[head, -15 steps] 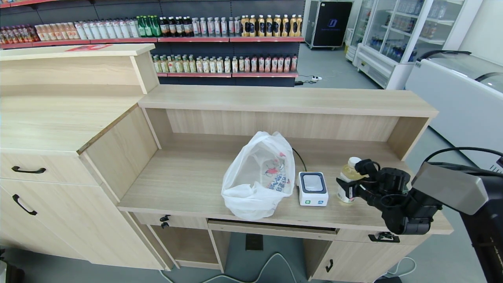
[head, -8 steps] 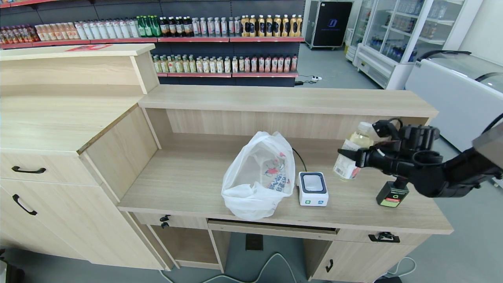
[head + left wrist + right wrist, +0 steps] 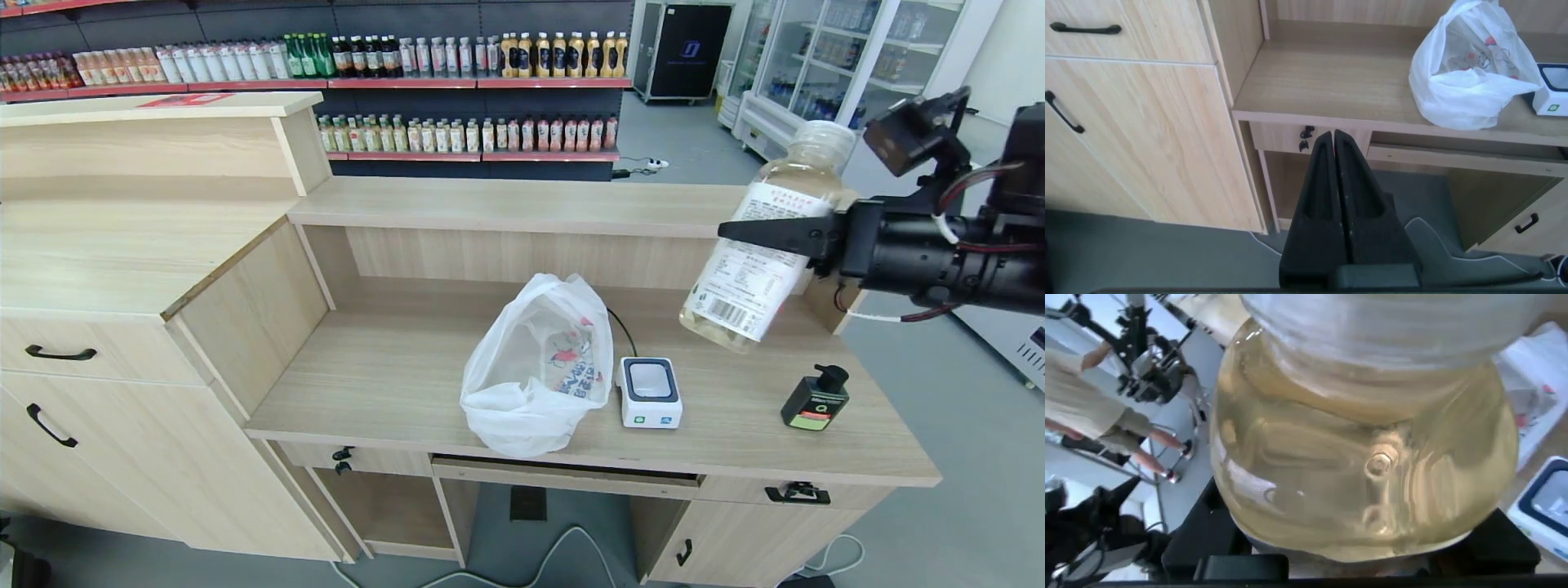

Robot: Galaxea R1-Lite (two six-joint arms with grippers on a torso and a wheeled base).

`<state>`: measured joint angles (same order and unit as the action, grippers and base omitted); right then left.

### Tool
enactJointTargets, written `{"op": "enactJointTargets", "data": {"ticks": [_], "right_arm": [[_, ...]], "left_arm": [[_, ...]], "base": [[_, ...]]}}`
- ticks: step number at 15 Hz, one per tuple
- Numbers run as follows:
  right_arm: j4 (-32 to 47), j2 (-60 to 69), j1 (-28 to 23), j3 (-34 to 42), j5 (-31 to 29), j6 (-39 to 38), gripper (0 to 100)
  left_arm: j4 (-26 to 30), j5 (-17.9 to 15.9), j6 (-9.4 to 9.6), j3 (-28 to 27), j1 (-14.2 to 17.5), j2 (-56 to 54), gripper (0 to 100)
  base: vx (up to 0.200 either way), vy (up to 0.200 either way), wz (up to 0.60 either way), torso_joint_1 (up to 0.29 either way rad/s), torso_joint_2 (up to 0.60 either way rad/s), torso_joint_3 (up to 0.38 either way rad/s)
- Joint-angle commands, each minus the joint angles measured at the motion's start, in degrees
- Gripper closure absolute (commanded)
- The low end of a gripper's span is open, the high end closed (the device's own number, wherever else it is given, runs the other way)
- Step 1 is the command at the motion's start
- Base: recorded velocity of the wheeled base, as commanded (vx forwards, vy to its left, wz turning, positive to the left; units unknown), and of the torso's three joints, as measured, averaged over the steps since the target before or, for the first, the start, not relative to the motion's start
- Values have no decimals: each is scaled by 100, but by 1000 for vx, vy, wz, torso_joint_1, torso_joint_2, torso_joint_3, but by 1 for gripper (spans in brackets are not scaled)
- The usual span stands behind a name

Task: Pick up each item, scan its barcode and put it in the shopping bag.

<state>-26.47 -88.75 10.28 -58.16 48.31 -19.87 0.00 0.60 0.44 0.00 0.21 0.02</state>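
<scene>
Your right pincer (image 3: 751,237) is clamped across the middle of the drink bottle (image 3: 755,269), with one finger lying over the label. The bottle hangs high above the worktop (image 3: 392,367), up and to the right of the scanner (image 3: 649,392) and well apart from it. Its long axis is tilted, with the cap up and away from the scanner and the base down and toward it. The barcode (image 3: 729,309) sits low on the label near the base, on the side turned toward the head camera rather than at the scanner's window.

What you need to mind is that the scanner lies down and to the left of the base. I judge the next move calls for lowering the bottle that way and rolling it until the barcode faces the window. The right arm comes in from the scanner's right, forearm roughly level.

The shopping bag (image 3: 531,367) stands just left of the scanner, mouth open. Your left pincer (image 3: 1334,163) has its fingers pressed together and holds nothing. It sits higher than the worktop, beyond the bag from the scanner, so the right arm is much the nearer.
</scene>
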Motion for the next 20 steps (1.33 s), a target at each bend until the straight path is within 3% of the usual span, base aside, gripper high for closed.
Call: {"op": "enactJointTargets", "data": {"ticks": [1, 5, 10, 12, 14, 15, 17, 20], "right_arm": [[10, 780, 326, 358, 293, -245, 100], [-8, 1193, 739, 745, 469, -377, 100], [19, 1483, 1337, 323, 425, -1406, 100], [27, 1492, 1442, 332, 363, -1414, 100], [115, 1536, 1548, 367, 126, -1423, 100], [309, 1536, 1811, 349, -393, -1414, 100], [317, 1527, 2110, 384, -850, -1423, 100], [326, 1633, 2374, 569, -990, -1414, 100]], "left_arm": [[0, 2, 0, 0, 6, -2, 100], [0, 2, 0, 0, 6, -2, 100], [0, 2, 0, 0, 6, -2, 100], [0, 2, 0, 0, 6, -2, 100], [0, 2, 0, 0, 6, -2, 100], [0, 2, 0, 0, 6, -2, 100], [0, 2, 0, 0, 6, -2, 100], [0, 2, 0, 0, 6, -2, 100]], "base": [[0, 0, 0, 0, 0, 0], [0, 0, 0, 0, 0, 0], [0, 0, 0, 0, 0, 0], [0, 0, 0, 0, 0, 0], [0, 0, 0, 0, 0, 0], [0, 0, 0, 0, 0, 0], [0, 0, 0, 0, 0, 0], [0, 0, 0, 0, 0, 0]]}}
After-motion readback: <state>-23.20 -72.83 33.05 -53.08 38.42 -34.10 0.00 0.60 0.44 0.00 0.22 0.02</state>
